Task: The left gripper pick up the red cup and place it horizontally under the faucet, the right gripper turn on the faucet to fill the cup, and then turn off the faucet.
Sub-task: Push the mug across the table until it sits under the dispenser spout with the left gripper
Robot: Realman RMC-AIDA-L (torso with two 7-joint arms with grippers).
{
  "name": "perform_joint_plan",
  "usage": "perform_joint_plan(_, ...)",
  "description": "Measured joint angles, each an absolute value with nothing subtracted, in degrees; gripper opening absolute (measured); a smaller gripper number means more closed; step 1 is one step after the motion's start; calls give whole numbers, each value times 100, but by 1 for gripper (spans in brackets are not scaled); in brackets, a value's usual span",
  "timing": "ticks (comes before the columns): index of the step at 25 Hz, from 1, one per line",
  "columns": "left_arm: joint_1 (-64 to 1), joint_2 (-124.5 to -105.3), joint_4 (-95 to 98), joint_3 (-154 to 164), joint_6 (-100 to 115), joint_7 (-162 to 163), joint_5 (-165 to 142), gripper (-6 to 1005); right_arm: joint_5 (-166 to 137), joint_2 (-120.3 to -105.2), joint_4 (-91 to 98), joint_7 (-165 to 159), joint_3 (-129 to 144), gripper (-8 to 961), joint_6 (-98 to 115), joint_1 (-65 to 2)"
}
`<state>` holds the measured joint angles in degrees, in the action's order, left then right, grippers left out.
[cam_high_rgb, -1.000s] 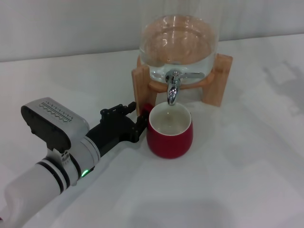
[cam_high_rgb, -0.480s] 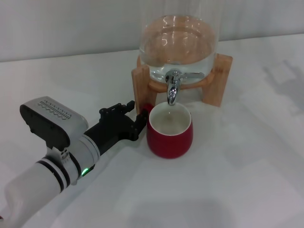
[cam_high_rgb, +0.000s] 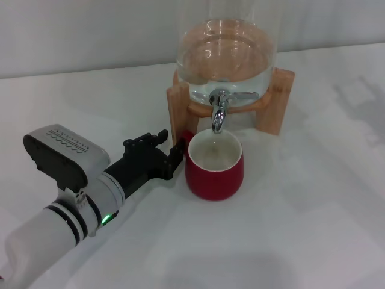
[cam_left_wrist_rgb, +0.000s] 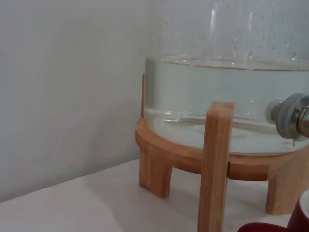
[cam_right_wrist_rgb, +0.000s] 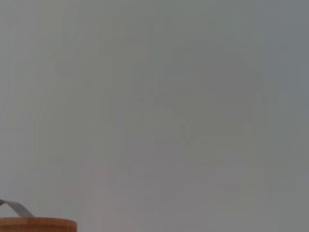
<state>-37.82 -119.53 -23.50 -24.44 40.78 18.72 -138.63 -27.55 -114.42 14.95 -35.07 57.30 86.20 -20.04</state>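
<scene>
The red cup (cam_high_rgb: pixel 214 170) stands upright on the white table (cam_high_rgb: pixel 301 229), directly below the spout of the faucet (cam_high_rgb: pixel 219 114) and just in front of the wooden stand (cam_high_rgb: pixel 274 102). The cup's white interior faces up; its small handle (cam_high_rgb: pixel 187 138) points toward the stand's left leg.

The faucet projects from the front of the glass jar (cam_high_rgb: pixel 225 57), which sits in the wooden stand and holds clear water. The lever handle points to the right of the spout, roughly level. No stream is visible between spout and cup.

The left gripper (cam_high_rgb: pixel 169 150) lies low over the table, to the left of the cup, with its fingertips level with the cup's handle. One finger lies behind the handle and the other in front of it; the jaws stand apart, and it cannot be told whether either finger touches the handle.

In the left wrist view, the stand's front leg (cam_left_wrist_rgb: pixel 216 164) fills the centre, the jar's water line lies above it, and a sliver of the cup's rim (cam_left_wrist_rgb: pixel 301 212) appears beside the leg.

The right gripper appears in no view.
</scene>
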Motion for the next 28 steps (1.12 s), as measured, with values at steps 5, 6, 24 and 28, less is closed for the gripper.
perform_joint_plan(5, -3779, -11953, -2405, -2443, 4068, 1852, -13867, 437, -2751, -11443, 1495, -3507, 5730, 708, 8620, -2003)
perform_joint_plan(6, -3779, -11954, -2411, -2444, 4066, 1849, -13867, 439, -2751, -11443, 1495, -3507, 5730, 708, 8620, -2004)
perform_joint_plan(24, -3621, -11953, -2413, -2556, 4058, 1822, -13826, 475, -2740, -11427, 1492, -3507, 5698, 708, 8595, -2004)
perform_joint_plan(28, -3558, -11950, -2364, -2657, 4059, 1819, -13846, 483, -2741, -11428, 1484, -3507, 5652, 708, 8583, -1993)
